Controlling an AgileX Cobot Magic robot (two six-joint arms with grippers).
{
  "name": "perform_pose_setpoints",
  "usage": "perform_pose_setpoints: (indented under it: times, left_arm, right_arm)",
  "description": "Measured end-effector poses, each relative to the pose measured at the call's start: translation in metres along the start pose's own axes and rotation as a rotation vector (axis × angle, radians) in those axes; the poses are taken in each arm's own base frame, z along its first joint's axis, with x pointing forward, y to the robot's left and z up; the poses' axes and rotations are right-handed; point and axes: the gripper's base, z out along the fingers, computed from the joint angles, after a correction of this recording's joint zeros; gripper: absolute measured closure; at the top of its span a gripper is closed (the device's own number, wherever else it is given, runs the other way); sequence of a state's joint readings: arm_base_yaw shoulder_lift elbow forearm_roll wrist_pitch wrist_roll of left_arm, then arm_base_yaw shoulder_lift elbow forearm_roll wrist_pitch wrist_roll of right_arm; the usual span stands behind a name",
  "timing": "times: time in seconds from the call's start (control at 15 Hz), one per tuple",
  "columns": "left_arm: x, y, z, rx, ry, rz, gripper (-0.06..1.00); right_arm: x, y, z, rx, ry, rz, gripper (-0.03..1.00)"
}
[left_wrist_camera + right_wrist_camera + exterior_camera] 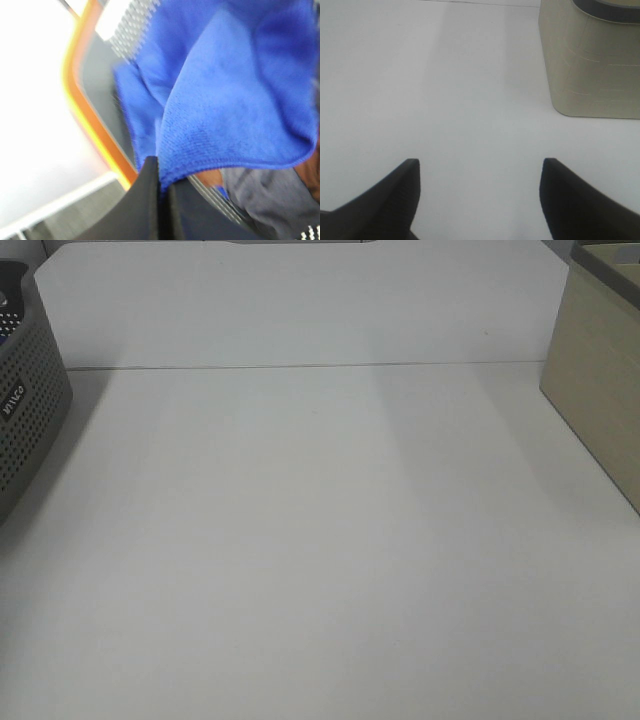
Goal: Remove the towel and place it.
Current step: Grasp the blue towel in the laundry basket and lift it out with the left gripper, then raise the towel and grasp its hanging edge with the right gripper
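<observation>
The towel [235, 100] is a royal-blue plush cloth with a stitched edge, filling most of the left wrist view and hanging in folds over a grey perforated basket [130, 25]. My left gripper [162, 175] is shut on the towel's stitched edge, its black fingers [145, 200] pressed together on the cloth. Over bare white table, my right gripper [480, 172] stands open with nothing between its fingers. Neither gripper nor the towel shows in the exterior high view.
A grey perforated basket [25, 390] sits at the table's far left edge. A beige box [595, 380] stands at the far right, also seen as the beige box [590, 65] in the right wrist view. An orange-edged surface [90, 115] lies beside the basket.
</observation>
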State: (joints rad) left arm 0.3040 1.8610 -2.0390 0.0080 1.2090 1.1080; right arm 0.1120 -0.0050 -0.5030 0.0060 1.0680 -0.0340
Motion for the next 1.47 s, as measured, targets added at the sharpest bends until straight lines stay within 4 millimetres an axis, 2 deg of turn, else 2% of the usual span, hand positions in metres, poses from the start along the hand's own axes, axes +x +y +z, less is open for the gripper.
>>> perform_pose_setpoints:
  times: [0.13, 0.27, 0.4, 0.67, 0.73, 0.93, 1.13, 1.47]
  left_arm:
    - [-0.021, 0.000, -0.041, -0.081, -0.088, 0.027, 0.94]
    - [-0.040, -0.007, -0.069, -0.130, -0.157, 0.065, 0.94]
    - [-0.061, -0.016, -0.091, -0.156, -0.224, 0.073, 0.94]
    - [-0.092, -0.039, -0.115, -0.154, -0.319, 0.110, 0.94]
    - [-0.105, -0.054, -0.135, -0.166, -0.366, 0.159, 0.94]
    - [-0.119, -0.078, -0.170, -0.183, -0.468, 0.227, 0.94]
    - [-0.126, -0.089, -0.179, -0.169, -0.499, 0.266, 0.94]
    - [-0.125, -0.094, -0.188, -0.150, -0.537, 0.267, 0.94]
  right_arm:
    - [0.000, 0.000, 0.000, 0.000, 0.000, 0.000, 0.29]
    - [0.000, 0.000, 0.000, 0.000, 0.000, 0.000, 0.29]
    - [0.000, 0.000, 0.000, 0.000, 0.000, 0.000, 0.29]
    - [0.000, 0.000, 0.000, 0.000, 0.000, 0.000, 0.29]
    - [0.000, 0.000, 0.000, 0.000, 0.000, 0.000, 0.29]
    - [0.000, 0.000, 0.000, 0.000, 0.000, 0.000, 0.29]
    - [0.000, 0.000, 0.000, 0.000, 0.000, 0.000, 0.29]
    - [-0.002, 0.000, 0.002, -0.003, 0.016, -0.001, 0.29]
